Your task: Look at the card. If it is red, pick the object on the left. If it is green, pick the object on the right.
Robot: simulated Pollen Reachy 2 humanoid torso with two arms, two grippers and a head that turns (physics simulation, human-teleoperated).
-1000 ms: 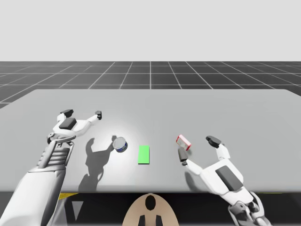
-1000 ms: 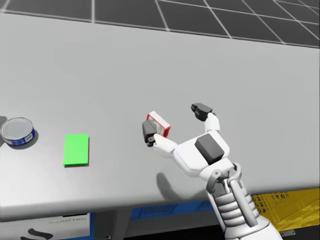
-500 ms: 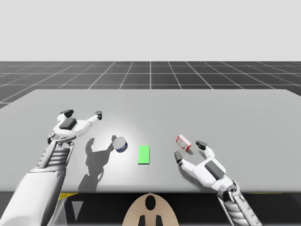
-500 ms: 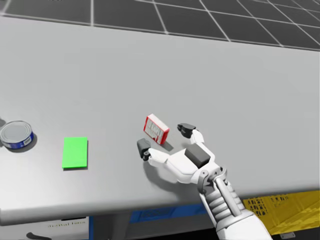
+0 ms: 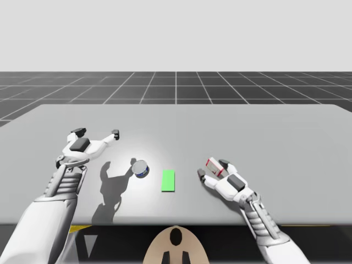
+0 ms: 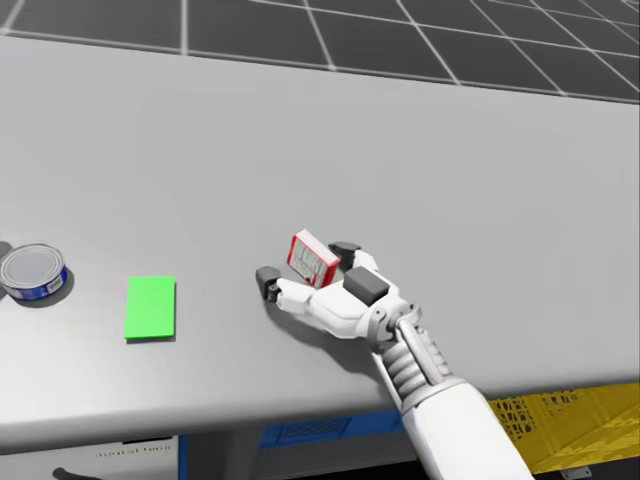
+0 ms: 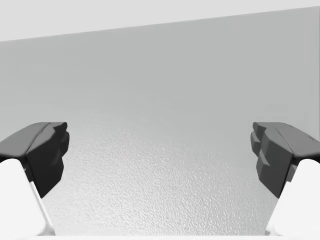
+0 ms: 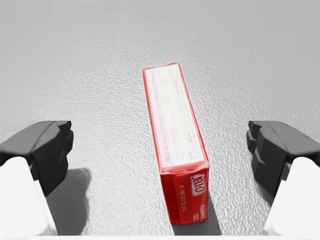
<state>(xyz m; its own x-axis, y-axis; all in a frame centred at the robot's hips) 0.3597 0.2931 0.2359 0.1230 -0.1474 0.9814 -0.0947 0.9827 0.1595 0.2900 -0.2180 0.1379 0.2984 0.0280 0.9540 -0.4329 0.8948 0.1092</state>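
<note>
Starting at the left, our left hand [image 5: 97,132] hangs where it was a second ago, over bare desk [image 5: 275,132] and well apart from everything. Its fingers are spread wide, and the left wrist view shows nothing between them. To its right the blue can [image 5: 140,168] has not moved, and beside that the green card [image 5: 168,180] lies flat as before.

Green means the object on the right, so the red box [image 5: 214,167] is our target, and that is where the change is. A second ago our right hand [image 5: 212,169] was raised, with the box off by one fingertip. Since then the arm has dropped low and swung in, so the box now sits between the two fingers. Our head has also tipped a little, shifting the head view slightly. We judge the approach done and the closing not yet begun.

From the high view and the head view, the fingers could pass for resting on the box. The right wrist view says otherwise. There the right hand [image 8: 160,155] is released, with bare desk on either side of the red box [image 8: 180,145], which runs lengthwise away from the palm. The head view adds the layout: blue can [image 6: 33,272], green card [image 6: 150,308] and red box [image 6: 312,258] in a row from left to right.
</note>
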